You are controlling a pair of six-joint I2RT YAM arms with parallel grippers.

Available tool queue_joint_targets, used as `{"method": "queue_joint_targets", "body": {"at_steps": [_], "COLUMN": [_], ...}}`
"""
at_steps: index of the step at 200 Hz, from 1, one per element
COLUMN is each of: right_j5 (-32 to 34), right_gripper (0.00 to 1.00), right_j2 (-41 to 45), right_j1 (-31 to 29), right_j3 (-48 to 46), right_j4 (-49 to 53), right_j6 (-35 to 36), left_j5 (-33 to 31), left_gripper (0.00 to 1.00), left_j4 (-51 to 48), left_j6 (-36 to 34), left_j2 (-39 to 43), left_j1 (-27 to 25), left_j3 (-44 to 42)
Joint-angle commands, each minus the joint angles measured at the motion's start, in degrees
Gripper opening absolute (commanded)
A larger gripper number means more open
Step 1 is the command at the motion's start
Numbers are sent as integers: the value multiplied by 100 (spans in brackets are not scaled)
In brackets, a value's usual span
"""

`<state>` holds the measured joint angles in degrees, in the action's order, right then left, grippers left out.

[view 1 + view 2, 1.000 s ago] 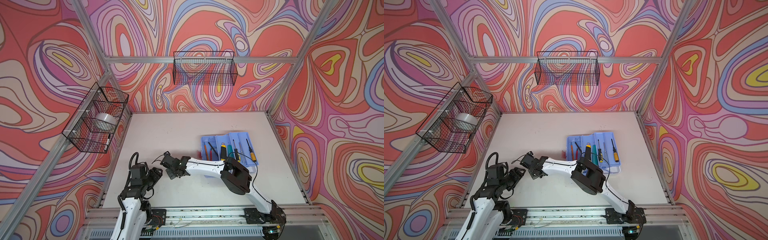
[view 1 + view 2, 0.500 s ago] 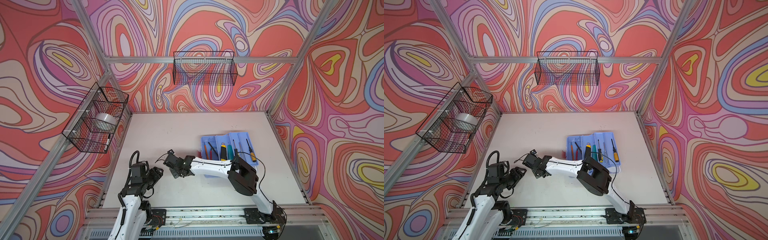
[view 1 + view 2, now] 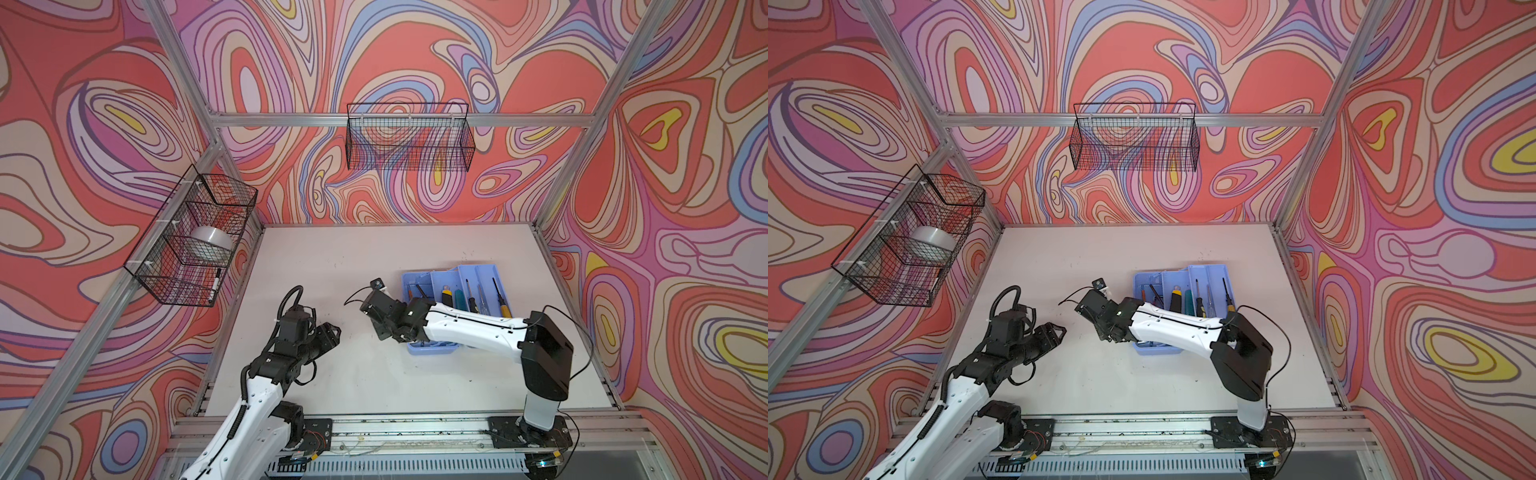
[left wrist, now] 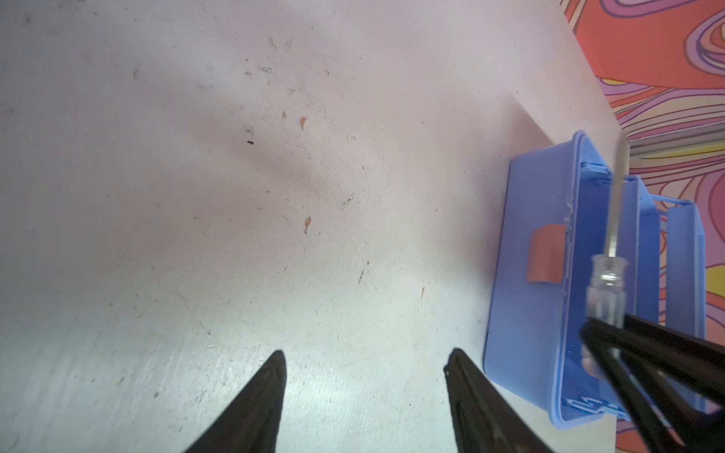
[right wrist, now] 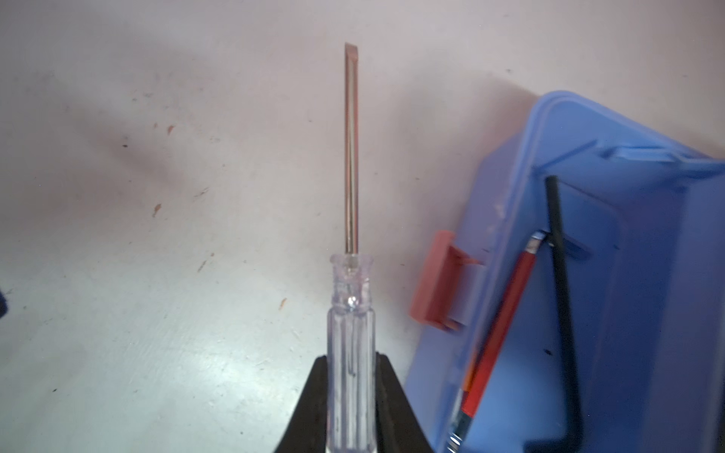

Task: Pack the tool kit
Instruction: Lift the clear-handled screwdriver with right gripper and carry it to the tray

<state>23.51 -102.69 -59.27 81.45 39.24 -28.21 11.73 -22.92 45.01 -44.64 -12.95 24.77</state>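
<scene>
Left of the tray [image 3: 478, 268], in both top views, the left gripper [image 3: 332, 332] hangs over the table [image 3: 374, 257]. Left wrist view: its jaws spread, empty. Right wrist view: right gripper [image 5: 350, 364] clamps a clear screwdriver [image 5: 351, 306] just beside the tray's red latch [image 5: 435, 282].

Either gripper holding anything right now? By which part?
The right gripper holds a clear-handled flat screwdriver by its handle, with the shaft pointing out beyond the fingers. The left gripper is open and holds nothing.
</scene>
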Motion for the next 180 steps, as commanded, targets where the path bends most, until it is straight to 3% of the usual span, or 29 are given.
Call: {"method": "queue_joint_targets", "body": {"at_steps": [1, 18, 33, 87, 120, 180], "right_j5": [511, 716, 875, 1073, 1233, 1287], "right_gripper": [14, 14, 14, 14, 13, 12], "right_j2": [703, 1250, 1751, 3196, 3246, 3113], "right_j1": [242, 462, 721, 1865, 2358, 2634], "right_j3": [-331, -637, -880, -1479, -1568, -1794], "right_j4": [375, 651, 928, 1614, 1886, 2035], "right_j6": [-174, -233, -261, -82, 19, 68], "left_j5": [-403, -833, -845, -681, -656, -601], "left_gripper": [65, 65, 66, 65, 65, 65], "left_j4": [286, 301, 477, 1171, 1270, 1386], "left_j6": [30, -60, -48, -6, -54, -115], "left_j2": [-309, -628, -994, -1948, -2084, -2213], "left_j1": [-374, -893, -1175, -1569, -1575, -1572], "left_j3": [202, 414, 777, 1111, 1169, 1169]}}
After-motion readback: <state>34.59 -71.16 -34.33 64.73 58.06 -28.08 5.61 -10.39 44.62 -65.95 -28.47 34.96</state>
